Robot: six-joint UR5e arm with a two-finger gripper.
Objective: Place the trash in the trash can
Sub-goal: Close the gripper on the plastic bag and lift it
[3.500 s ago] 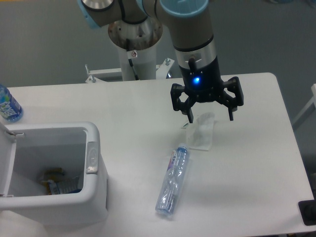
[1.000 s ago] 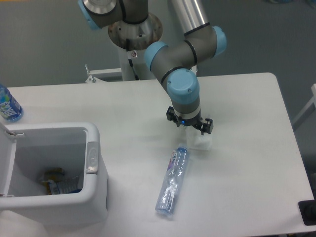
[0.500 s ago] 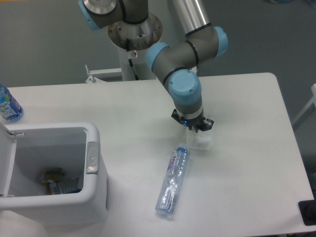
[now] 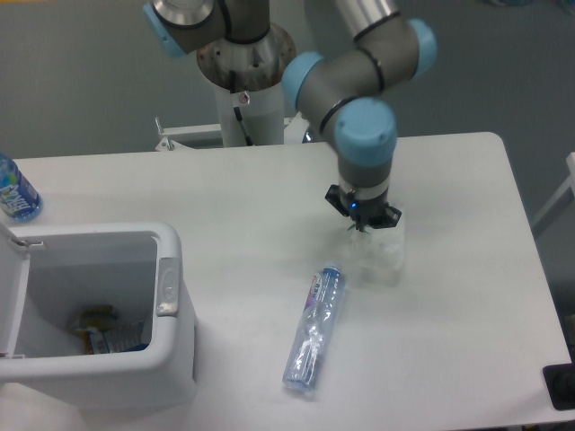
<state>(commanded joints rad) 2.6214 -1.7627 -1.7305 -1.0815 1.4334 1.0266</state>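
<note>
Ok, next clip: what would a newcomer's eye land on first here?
Most likely the grey-and-blue arm reaching down mid-table, its gripper pinched on the edge of the clear plastic bag, jaws closed on it. Next, the slim clear bottle lying on its side just left of and in front of the bag, and the big white trash can standing open at the front left corner with some litter inside.

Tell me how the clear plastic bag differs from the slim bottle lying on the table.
The clear plastic bag is flat and limp; the slim bottle is long and narrow. The bag is plain and see-through, while the bottle carries a purplish label. The bag sits right at the gripper, whose fingers look closed on its edge; the bottle lies flat on the table, apart from the gripper. Both are transparent plastic and outside the trash can.
</note>
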